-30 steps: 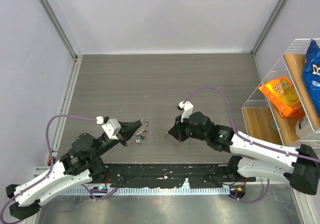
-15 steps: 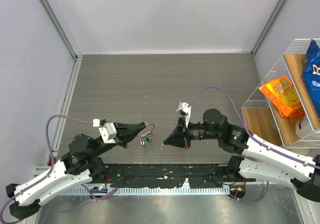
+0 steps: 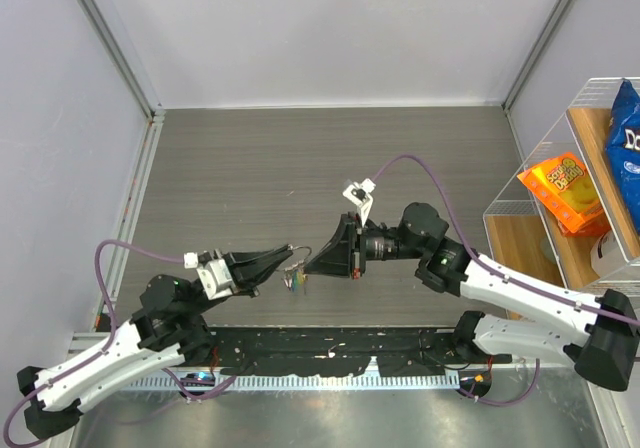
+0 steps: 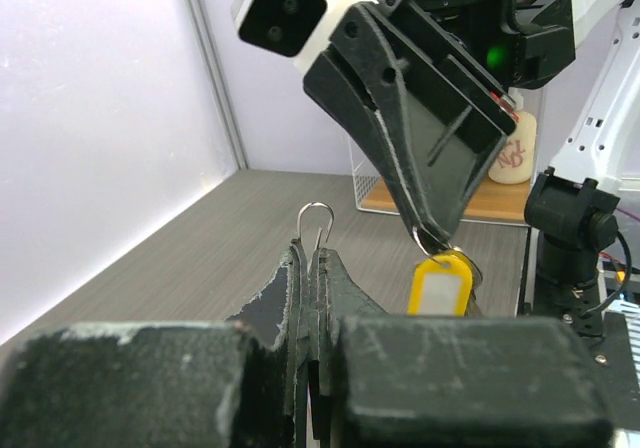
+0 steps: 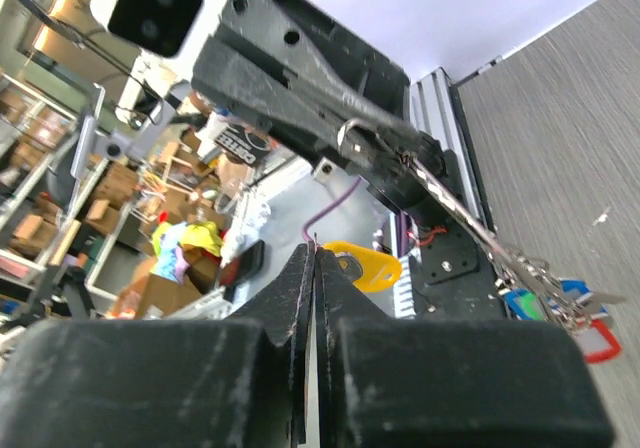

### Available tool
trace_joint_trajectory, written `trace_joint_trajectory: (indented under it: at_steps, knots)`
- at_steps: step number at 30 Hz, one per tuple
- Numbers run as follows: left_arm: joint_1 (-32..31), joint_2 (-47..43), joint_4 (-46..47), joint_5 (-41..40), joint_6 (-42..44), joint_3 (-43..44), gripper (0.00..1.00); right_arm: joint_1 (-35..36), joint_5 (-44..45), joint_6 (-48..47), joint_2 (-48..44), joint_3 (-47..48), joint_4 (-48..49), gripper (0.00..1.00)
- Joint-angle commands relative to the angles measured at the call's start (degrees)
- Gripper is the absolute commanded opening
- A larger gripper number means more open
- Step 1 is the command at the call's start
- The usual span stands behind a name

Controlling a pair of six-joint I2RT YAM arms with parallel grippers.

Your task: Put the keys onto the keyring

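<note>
My left gripper [image 3: 289,256] is shut on the thin silver keyring [image 4: 316,218], whose wire loop sticks up out of the tips [image 4: 312,253]. A bunch of keys [image 3: 296,280] with blue and red heads [image 5: 570,308] hangs below it. My right gripper [image 3: 309,265] is shut on a key with a yellow head [image 4: 440,286] and holds it a short gap away from my left gripper's tips, just right of the ring. In the right wrist view the yellow head [image 5: 372,265] juts out beside the closed tips [image 5: 316,253], below the left gripper's fingers [image 5: 300,78].
A wire shelf [image 3: 530,218] stands at the right edge with an orange snack bag [image 3: 565,193] and a blue bag [image 3: 625,133]. Metal rails [image 3: 135,198] line the grey table's left side. Both arm bases sit at the near edge.
My right gripper has swung left and up with the yellow key until its tip is near my left gripper. My left gripper has risen slightly and the hanging keys have moved right with it.
</note>
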Motion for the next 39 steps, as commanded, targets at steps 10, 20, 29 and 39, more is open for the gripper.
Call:
trace_joint_trajectory:
  at_steps: [10, 20, 29, 39]
  knots:
    - [-0.1, -5.7, 16.2, -0.3, 6.2, -5.7, 0.0, -2.2, -2.5, 18.3, 9.5, 2.6, 24.2, 0.06]
    - [-0.2, -5.8, 23.3, 0.9, 8.9, -9.3, 0.0, -2.2, -3.5, 24.5, 13.4, 2.7, 32.3, 0.06]
    - [-0.1, -4.7, 24.4, 0.4, 10.6, -9.1, 0.0, -2.2, -3.2, 23.8, 13.4, 2.7, 30.2, 0.06]
    - [-0.1, -2.7, 26.9, 0.2, 12.4, -9.3, 0.0, -2.2, -2.0, 25.6, 14.9, 3.4, 30.5, 0.06]
